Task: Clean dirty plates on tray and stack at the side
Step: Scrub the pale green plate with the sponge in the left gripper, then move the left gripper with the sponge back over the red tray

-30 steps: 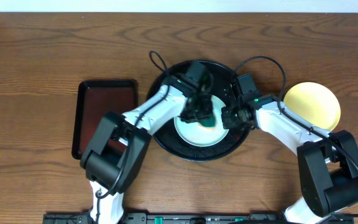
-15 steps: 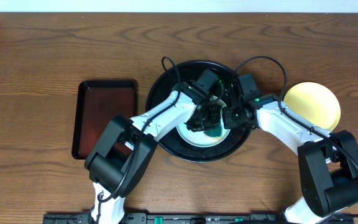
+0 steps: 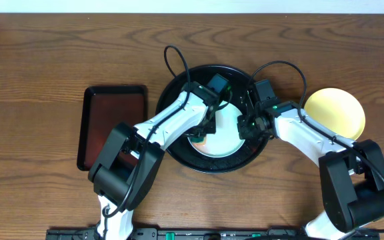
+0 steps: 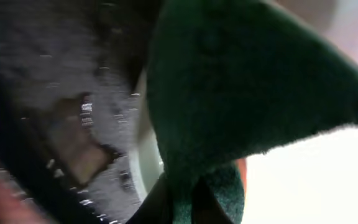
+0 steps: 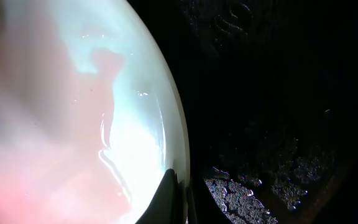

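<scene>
A pale mint plate [image 3: 227, 127] lies on the round black tray [image 3: 185, 157]. My left gripper [image 3: 202, 132] is shut on a dark green cloth [image 4: 229, 81] and presses it on the plate's left part, with the cloth's orange part showing. In the left wrist view the cloth is pinched at the gripper [image 4: 180, 199], with the plate [image 4: 316, 180] bright at the lower right. My right gripper [image 3: 244, 127] is shut on the plate's right rim; the right wrist view shows its jaws [image 5: 180, 193] clamped over the rim of the plate [image 5: 73, 93], which has a reddish film. A yellow plate [image 3: 334, 113] rests on the table at the right.
A rectangular red-brown tray [image 3: 110, 127] lies left of the black tray. Both arms reach in over the black tray, with cables looping above its far rim. The wet black tray floor [image 5: 278, 93] shows right of the plate.
My left gripper swept the green cloth to the right side of the plate, then back to its left part. The right gripper and the plate stayed still.
</scene>
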{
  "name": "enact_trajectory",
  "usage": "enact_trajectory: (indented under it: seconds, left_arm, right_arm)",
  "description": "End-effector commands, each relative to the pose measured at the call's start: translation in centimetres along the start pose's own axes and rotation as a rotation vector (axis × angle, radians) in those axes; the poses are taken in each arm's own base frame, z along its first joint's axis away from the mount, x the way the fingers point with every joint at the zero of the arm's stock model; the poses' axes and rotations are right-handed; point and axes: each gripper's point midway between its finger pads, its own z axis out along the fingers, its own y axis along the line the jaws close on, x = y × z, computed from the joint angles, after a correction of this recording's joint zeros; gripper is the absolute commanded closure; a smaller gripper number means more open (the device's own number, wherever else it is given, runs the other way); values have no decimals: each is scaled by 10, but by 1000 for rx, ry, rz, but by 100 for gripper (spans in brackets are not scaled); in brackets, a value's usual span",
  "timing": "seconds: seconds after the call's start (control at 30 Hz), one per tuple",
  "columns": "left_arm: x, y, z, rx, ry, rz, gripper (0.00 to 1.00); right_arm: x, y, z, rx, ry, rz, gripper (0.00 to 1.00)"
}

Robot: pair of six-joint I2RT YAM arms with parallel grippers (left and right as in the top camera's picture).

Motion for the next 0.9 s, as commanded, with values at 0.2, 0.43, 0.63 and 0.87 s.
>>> enact_trajectory:
  seconds: [0.2, 0.43, 0.63, 0.87]
  left_arm:
    - [-30, 33, -67, -96, -86, -20, 92]
    - [-25, 68, -139, -26, -193, -89, 92]
    - [-21, 159, -177, -111, -254, -241, 92]
    - [-6, 230, -144, -159, -135, -439, 92]
  right_arm:
    - [17, -21, 10, 91, 51, -11, 99]
    - [12, -23, 10, 107, 31, -13, 99]
    - [-7, -16, -11, 98, -42, -42, 99]
    - [-41, 0, -82, 214, -288, -190, 99]
